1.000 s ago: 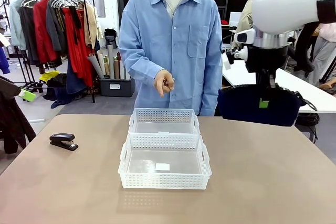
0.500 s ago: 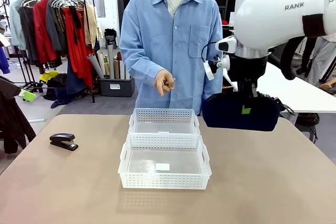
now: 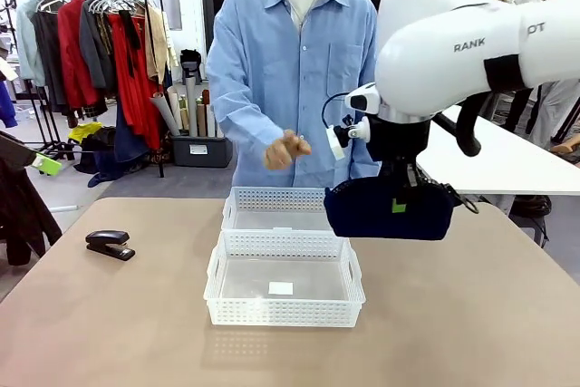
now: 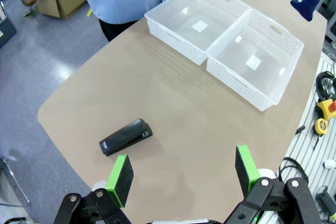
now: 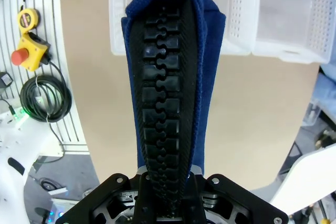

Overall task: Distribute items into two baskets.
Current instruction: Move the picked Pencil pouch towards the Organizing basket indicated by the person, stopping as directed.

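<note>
Front, right tool (image 3: 399, 208): clamped on navy pouch (image 3: 362, 217).
Front, pouch: hangs clear of desk (image 3: 471, 314), at right end of far basket (image 3: 283, 198).
Front, near basket (image 3: 283, 313): touching far basket, mid-desk.
Front, stapler (image 3: 110, 244): left side of desk, well apart from baskets.
Left wrist, left tool (image 4: 181, 157): wide, holding nothing, above desk near stapler.
Right wrist, pouch: pinched near the middle of its top edge, baskets beyond.

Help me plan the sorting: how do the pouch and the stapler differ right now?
The pouch is navy, soft and big; the stapler is black, rigid and small. The pouch hangs in the air, clamped in the right tool; the stapler lies flat on the table, untouched. Shared: neither is in the near basket or the far basket.
</note>
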Action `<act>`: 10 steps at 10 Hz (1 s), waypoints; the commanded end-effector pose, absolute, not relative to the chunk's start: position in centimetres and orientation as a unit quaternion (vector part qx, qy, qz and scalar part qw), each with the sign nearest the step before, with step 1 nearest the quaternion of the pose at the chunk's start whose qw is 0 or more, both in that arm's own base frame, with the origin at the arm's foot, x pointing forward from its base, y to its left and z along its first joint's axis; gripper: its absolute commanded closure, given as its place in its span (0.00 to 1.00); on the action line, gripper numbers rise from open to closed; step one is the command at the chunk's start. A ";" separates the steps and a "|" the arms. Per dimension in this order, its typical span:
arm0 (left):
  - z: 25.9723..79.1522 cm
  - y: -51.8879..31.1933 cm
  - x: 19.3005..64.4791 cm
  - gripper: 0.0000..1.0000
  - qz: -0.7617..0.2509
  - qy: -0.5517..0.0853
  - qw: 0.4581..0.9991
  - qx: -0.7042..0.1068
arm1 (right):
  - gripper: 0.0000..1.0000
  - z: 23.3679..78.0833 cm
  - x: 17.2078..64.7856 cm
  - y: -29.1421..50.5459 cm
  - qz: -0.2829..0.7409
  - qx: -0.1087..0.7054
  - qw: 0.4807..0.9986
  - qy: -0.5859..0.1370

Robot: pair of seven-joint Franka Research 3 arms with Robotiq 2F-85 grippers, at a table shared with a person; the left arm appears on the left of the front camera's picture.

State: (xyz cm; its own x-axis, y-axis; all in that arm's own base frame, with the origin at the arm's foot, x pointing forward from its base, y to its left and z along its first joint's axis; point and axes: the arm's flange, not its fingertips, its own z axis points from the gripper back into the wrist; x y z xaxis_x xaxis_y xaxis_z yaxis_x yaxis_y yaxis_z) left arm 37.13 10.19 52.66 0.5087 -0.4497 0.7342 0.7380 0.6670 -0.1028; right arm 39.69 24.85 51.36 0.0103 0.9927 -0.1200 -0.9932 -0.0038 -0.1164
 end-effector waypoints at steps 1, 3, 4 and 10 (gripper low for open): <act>52.7 10.4 37.1 0.00 -0.356 -0.357 0.837 -0.212 | 1.00 50.5 39.1 26.4 0.707 -0.080 0.702 -0.015; 52.7 10.4 37.1 0.00 -0.356 -0.357 0.837 -0.212 | 1.00 49.7 38.9 28.0 0.726 -0.074 0.684 0.001; 52.7 10.4 37.1 0.00 -0.356 -0.357 0.837 -0.212 | 1.00 49.5 38.0 26.4 0.739 -0.091 0.667 0.028; 52.7 10.4 37.1 0.00 -0.356 -0.357 0.837 -0.212 | 1.00 48.2 34.4 12.8 0.702 -0.078 0.707 0.035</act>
State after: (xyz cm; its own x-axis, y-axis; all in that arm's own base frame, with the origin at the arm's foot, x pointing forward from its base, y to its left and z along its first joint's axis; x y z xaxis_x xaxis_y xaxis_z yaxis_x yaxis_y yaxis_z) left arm 37.12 10.21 52.66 0.5093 -0.4497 0.7338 0.7377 0.6672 -0.1032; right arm 33.84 13.32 48.61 0.0379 0.9831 -0.1791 -0.9988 0.0314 -0.0387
